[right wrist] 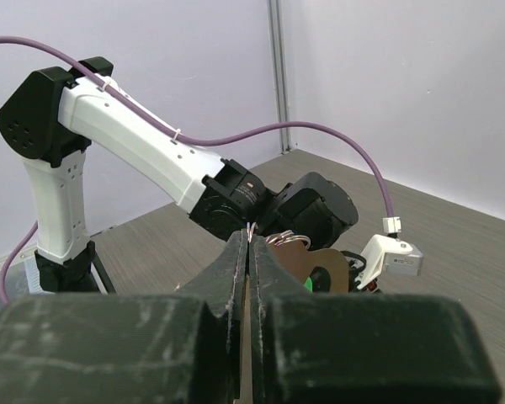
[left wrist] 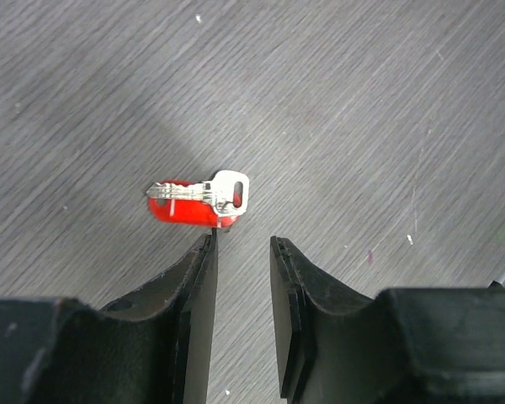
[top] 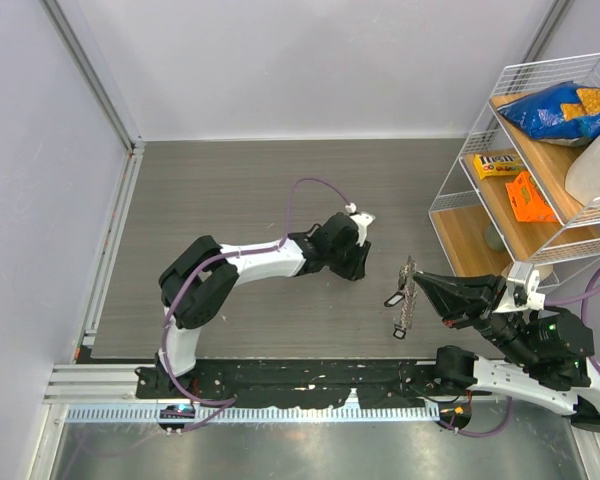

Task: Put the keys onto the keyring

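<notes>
Key flat on a small red thing, ring waiting in the air

Left claw (left wrist: pixel 242 242) sat spread with nothing between its fingers, and the silver key (left wrist: pixel 194 200) lay flat on a small red thing on the counter (top: pixel 240 190) just past its left fingertip, off to one side of the gap rather than in it. Right claw (top: pixel 421 284) was pressed together, pinching the keyring (top: pixel 408 297) up over the near right part of the counter. My worry: closing from there would've probably clipped the key's edge and skidded it away, since it was so thin and lay so flat. Also the ring dangled loosely, so threading looked fiddly. Room-wise, the far and left sides were wide open, but the wire rack (top: pixel 540 180) crowded the right edge near the right arm.
</notes>
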